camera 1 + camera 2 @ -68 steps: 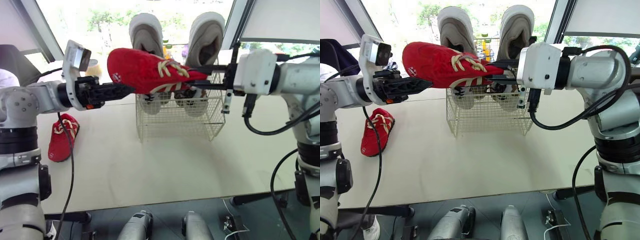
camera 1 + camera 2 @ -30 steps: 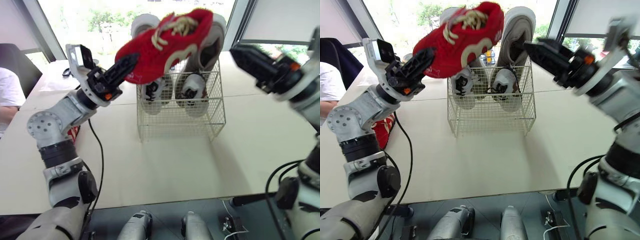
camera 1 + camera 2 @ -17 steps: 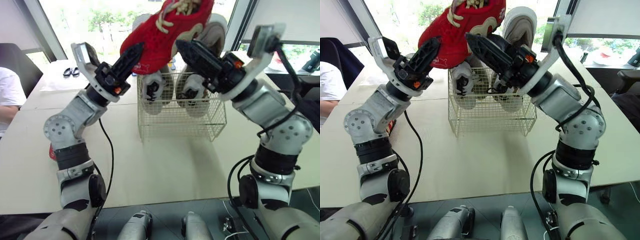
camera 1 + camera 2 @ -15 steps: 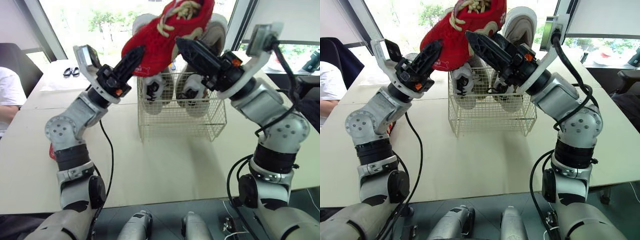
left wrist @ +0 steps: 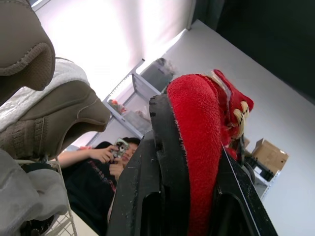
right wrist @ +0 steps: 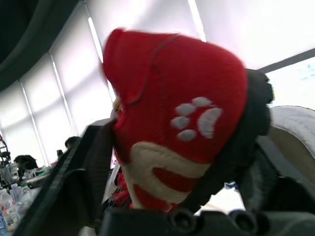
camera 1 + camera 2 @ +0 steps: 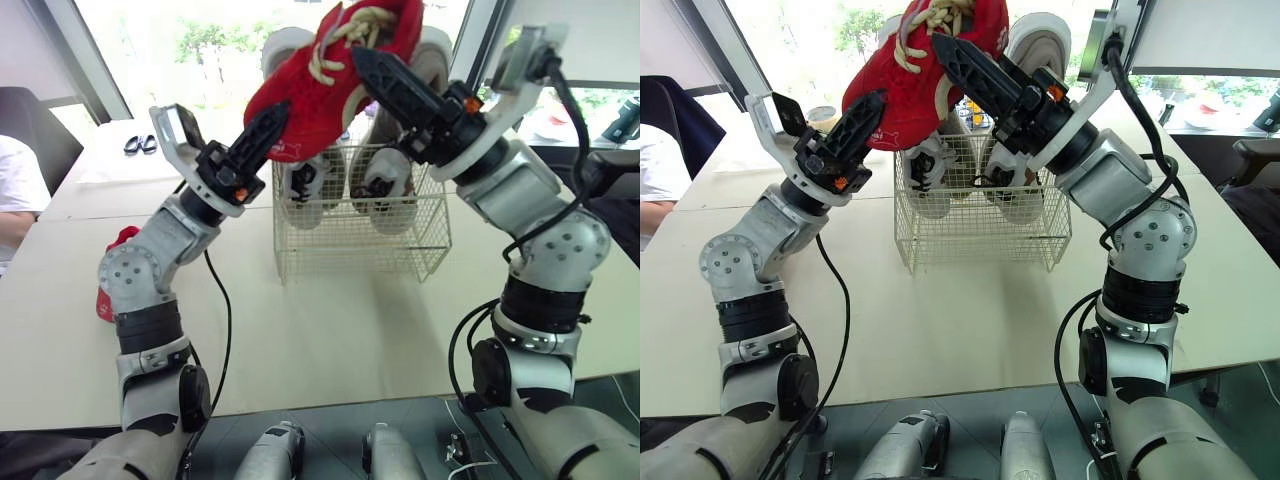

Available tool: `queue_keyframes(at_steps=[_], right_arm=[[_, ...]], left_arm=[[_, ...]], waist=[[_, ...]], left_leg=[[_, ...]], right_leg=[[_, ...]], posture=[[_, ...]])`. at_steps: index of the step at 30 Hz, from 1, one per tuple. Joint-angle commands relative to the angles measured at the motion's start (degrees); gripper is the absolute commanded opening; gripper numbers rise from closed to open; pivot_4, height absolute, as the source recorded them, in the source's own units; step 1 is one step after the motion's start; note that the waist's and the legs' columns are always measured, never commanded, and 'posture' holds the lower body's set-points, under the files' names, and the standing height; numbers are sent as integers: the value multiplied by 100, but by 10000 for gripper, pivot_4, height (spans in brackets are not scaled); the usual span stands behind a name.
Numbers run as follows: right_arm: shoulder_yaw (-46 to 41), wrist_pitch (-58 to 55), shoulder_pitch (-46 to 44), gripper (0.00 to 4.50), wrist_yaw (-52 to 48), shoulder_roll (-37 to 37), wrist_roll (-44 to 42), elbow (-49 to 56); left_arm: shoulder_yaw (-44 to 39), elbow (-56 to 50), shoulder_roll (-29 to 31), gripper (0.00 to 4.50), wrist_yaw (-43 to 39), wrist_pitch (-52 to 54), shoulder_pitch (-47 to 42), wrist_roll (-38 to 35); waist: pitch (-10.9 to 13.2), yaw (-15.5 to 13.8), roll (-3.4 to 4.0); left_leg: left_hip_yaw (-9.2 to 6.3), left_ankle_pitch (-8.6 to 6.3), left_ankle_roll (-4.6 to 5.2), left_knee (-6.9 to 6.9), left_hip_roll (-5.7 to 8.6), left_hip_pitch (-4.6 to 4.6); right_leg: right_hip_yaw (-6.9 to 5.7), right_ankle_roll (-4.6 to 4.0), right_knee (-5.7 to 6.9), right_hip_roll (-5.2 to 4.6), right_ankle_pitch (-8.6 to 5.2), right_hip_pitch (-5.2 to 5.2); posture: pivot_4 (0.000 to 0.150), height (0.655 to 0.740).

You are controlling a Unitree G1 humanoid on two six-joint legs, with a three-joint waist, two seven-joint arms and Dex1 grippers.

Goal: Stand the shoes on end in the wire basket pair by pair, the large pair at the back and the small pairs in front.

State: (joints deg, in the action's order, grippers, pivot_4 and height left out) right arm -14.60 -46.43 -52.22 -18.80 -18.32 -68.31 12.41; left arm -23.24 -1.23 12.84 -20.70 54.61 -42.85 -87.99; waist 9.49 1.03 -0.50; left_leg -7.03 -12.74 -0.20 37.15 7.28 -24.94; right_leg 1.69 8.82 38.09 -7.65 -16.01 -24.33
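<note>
Above the wire basket (image 7: pixel 360 235), the left tool (image 7: pixel 268 125) was clenched on a red shoe (image 7: pixel 330 75), one black finger on either side of it, as the left wrist view showed. The right tool (image 7: pixel 365 60) reached in from the opposite side and was still closing around the same shoe, whose red side, marked with a white paw print, sat between its two fingers in the right wrist view. Held by the left tool alone, the shoe hung tilted in the air, its cream laces uppermost, over the basket's open top and clear of the wire. Inside the basket a tall beige pair (image 7: pixel 420 70) stood on end at the back, their upper ends rising well above the rim. Two paler shoes (image 7: pixel 305 185) stood lower down just in front of them. The basket stood near the far edge of the pale desk (image 7: pixel 330 330). A second red shoe (image 7: pixel 115 275) lay on the desk well to the robot's left, partly hidden behind the left arm. A person (image 7: pixel 15 190) in a white sleeve sat at the desk's far left edge.
</note>
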Motion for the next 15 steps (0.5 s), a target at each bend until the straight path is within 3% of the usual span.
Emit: queue_keyframes(at_steps=[1, 3, 5, 9, 13, 15], right_arm=[[63, 84, -234, 17192, -90, 41, -149, 224], [69, 62, -256, 8688, -120, 11, -184, 212], [86, 26, -284, 5374, -164, -40, -196, 199], [254, -198, -428, 5366, -560, -538, 57, 92], [590, -357, -651, 5366, -1937, -1816, 710, -274], [915, -182, -781, 5366, -2868, -2576, 1285, -590]], left_arm=[[84, -225, 102, 2602, 114, -111, 30, -27], [105, -296, 141, 2602, 123, -79, 82, -105], [137, -350, 192, 2602, 145, -54, 118, -173], [225, -449, 478, 21645, 59, 182, 152, -455], [424, -614, 1304, 43209, -549, 508, 233, -17], [513, -682, 1904, 44441, -1098, 735, 353, 226]], waist=[[0, 4, 0], [0, 8, 0], [0, 9, 0], [1, 2, 1], [1, -13, 1], [2, -5, 1]], left_leg=[[0, 0, 0, 0, 0, 0], [0, 0, 0, -1, 0, 0], [0, 0, 0, -1, -1, 0], [0, 0, 0, -2, 0, 0], [1, -1, 1, -3, 1, 0], [2, -2, 3, -3, 1, 0]], right_leg=[[0, 0, 0, 0, 0, 0], [0, 0, 0, 0, 0, 0], [0, 0, 0, 0, 0, 0], [0, 0, 0, 0, 0, -2], [0, 0, -5, 1, 0, 0], [-2, 0, -8, 2, 0, 1]], posture=[[1500, 7400], [1500, 7400], [1500, 7400], [1500, 7400], [1500, 7400], [1500, 7400]])
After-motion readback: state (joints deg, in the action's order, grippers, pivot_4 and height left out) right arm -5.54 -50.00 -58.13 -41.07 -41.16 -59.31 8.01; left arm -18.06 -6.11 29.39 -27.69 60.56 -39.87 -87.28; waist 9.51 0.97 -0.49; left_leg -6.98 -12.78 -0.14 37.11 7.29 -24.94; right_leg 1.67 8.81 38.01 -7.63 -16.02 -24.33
